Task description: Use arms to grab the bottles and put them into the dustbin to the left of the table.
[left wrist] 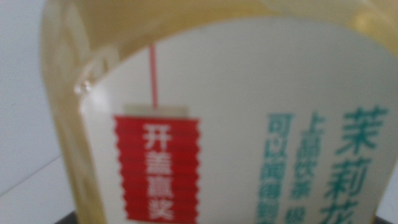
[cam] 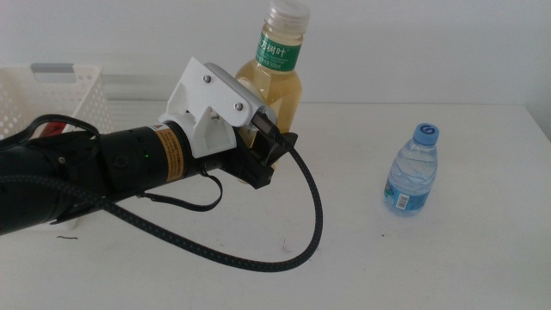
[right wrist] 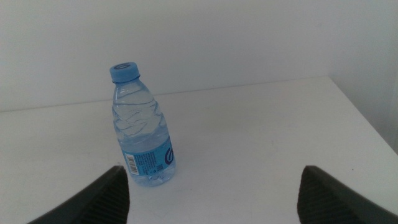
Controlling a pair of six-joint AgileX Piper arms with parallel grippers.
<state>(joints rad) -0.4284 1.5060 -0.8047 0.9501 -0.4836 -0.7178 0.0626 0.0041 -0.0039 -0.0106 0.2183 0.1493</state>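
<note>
Middle view: left pincer (cam: 274,148) at yellowish tea bottle (cam: 277,77), grip state unclear.
Right pincer (right wrist: 211,193) wide, facing small clear-blue water bottle (right wrist: 142,134) on white tabletop (cam: 413,258).

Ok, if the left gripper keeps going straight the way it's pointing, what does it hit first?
The tea bottle. The left gripper points at its lower body, and the left wrist view is filled by the label, so it is very close or already touching. The right gripper waits, open, facing the water bottle.

clear glossy plastic water bottle (right wrist: 142,127); matt table (cam: 448,258).
</note>
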